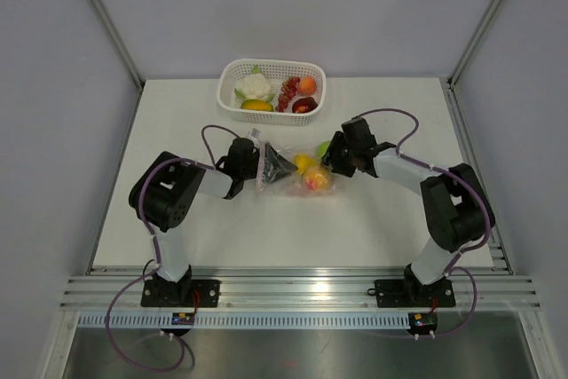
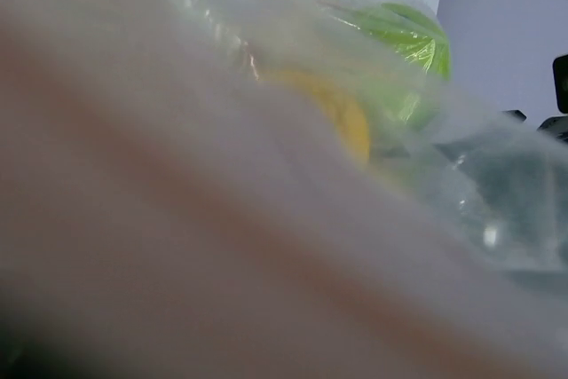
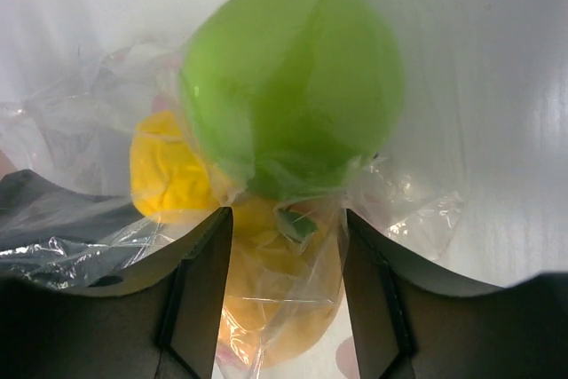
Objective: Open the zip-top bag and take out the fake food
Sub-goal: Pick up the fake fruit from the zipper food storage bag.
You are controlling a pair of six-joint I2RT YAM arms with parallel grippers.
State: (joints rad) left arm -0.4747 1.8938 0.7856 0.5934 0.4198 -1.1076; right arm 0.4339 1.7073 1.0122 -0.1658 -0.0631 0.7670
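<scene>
zip-top bag [image 1: 293, 172] is laid on its side mid-table, between the two grippers, pink zip strip at its left end. fake food [image 1: 315, 181] is seen inside: a green apple [image 3: 293, 77], a yellow piece [image 3: 169, 170] and a peach-coloured piece nearest the arms. All three are bunched toward the bag's right half.

A white perforated basket [image 1: 232, 106] is set just beyond the bag at the far edge of the table [image 1: 177, 237]. A cauliflower [image 1: 256, 86], an orange-yellow piece, dark red grapes, a peach and a red piece are held in it. Basket and bag are kept apart.

right gripper [image 3: 286, 228] is held over the bag's right end. Its fingers are partly closed, and the gap is filled edge to edge by crinkled plastic and part of a yellow-orange piece. The apple is pressed just past the fingertips.

left gripper [image 1: 255, 166] is placed at the zip end. Its wrist camera is smothered by blurred plastic, so the finger state cannot be told.

Both arms are folded at the elbow, forearms angled inward and low over the table.
</scene>
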